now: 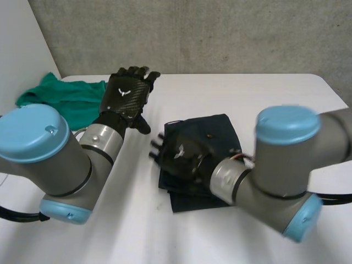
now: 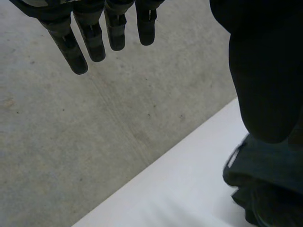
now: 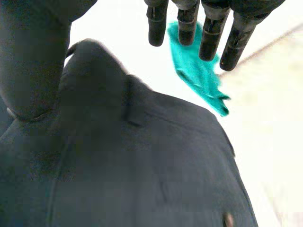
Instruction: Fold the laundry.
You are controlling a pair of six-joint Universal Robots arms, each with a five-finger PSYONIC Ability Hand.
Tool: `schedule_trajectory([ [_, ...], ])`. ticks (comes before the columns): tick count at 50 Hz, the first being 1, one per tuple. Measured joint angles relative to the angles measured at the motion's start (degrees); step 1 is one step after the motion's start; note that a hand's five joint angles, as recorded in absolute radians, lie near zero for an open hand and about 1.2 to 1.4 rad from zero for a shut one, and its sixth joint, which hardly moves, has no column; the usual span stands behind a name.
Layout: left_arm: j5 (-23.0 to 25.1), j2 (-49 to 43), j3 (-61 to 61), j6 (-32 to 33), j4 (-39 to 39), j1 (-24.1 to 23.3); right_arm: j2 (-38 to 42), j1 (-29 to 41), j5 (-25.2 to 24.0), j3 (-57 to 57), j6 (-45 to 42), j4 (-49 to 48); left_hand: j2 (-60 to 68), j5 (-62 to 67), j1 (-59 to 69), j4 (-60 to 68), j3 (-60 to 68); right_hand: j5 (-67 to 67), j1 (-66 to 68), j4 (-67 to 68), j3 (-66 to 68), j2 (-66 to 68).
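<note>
A dark navy garment (image 1: 212, 131) lies folded into a rough rectangle in the middle of the white table (image 1: 275, 93). My right hand (image 1: 180, 157) hovers low over the garment's left part, palm down. In the right wrist view its fingers (image 3: 189, 21) are straight, apart from the thumb, and hold nothing, with the navy cloth (image 3: 142, 165) spread under the palm. My left hand (image 1: 127, 93) is raised above the table left of the garment, open, its fingers (image 2: 90, 40) straight. The garment's edge (image 2: 272, 165) lies below its thumb.
A crumpled green cloth (image 1: 60, 96) lies at the table's far left corner, and it is also beyond my right fingertips (image 3: 199, 75). A grey wall (image 1: 220, 33) stands behind the table. Bare tabletop runs right of and in front of the garment.
</note>
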Motion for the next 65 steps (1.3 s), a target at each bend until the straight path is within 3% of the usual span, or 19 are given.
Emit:
schedule_trajectory([
  [4,-1.3,-0.6,2.4,-2.0,-0.3,-0.3,-4.3,-4.3,0.3,0.1,18.9,0.0,0.0,0.0,0.0,0.0,0.0,-0.1,0.0,0.0,0.0,0.0],
  [5,-1.3,-0.6,2.4,-2.0,-0.3,-0.3,-4.3,-4.3,0.3,0.1,18.9,0.0,0.0,0.0,0.0,0.0,0.0,-0.1,0.0,0.0,0.0,0.0],
  [8,-2.2,-1.4,4.9,-5.2,-1.2,-1.2,-7.4,-9.4,1.0,0.3,36.3,0.8,0.0,0.0,0.0,0.0,0.0,-0.1,0.0,0.0,0.0,0.0],
  [13,-2.4,-3.9,8.2,-9.2,-4.2,-3.7,-8.7,-14.3,2.5,0.5,46.0,2.8,0.0,0.0,0.0,0.0,0.0,-0.1,0.0,0.0,0.0,0.0],
  [20,-2.5,-13.9,16.3,-11.2,-13.5,-8.4,-2.8,-16.7,6.6,-2.0,41.6,5.0,0.1,0.1,0.3,0.2,0.1,-0.1,0.0,0.0,0.0,0.0],
  [31,-4.4,-24.7,22.1,-6.8,-22.7,-9.2,10.9,-16.0,11.9,-7.9,30.5,6.1,0.1,0.2,0.3,0.2,0.1,-0.1,-0.2,0.0,0.0,0.0],
  [39,-5.5,-25.7,21.7,-0.3,-22.8,-9.0,12.4,-15.6,13.6,-8.2,24.7,6.0,0.1,0.1,0.3,0.2,0.1,-0.2,-2.8,0.0,0.0,-0.8],
  [51,-4.6,-19.7,21.1,0.4,-22.6,-8.9,5.7,-15.4,13.4,-4.4,25.0,3.2,0.0,0.0,0.2,0.0,0.0,-0.2,-2.8,0.0,0.0,-0.8],
  [57,0.2,-9.3,18.9,-0.5,-22.9,-8.1,-5.3,-15.8,15.9,4.6,29.5,-5.5,0.0,0.0,0.2,0.0,0.0,-0.2,-2.8,0.0,0.0,-0.8],
  [65,14.2,3.1,16.8,-5.8,-29.1,-4.3,-14.1,-19.6,20.0,16.6,42.9,-8.6,0.1,0.0,0.3,0.1,0.0,-0.2,-2.8,0.0,0.0,-0.8],
])
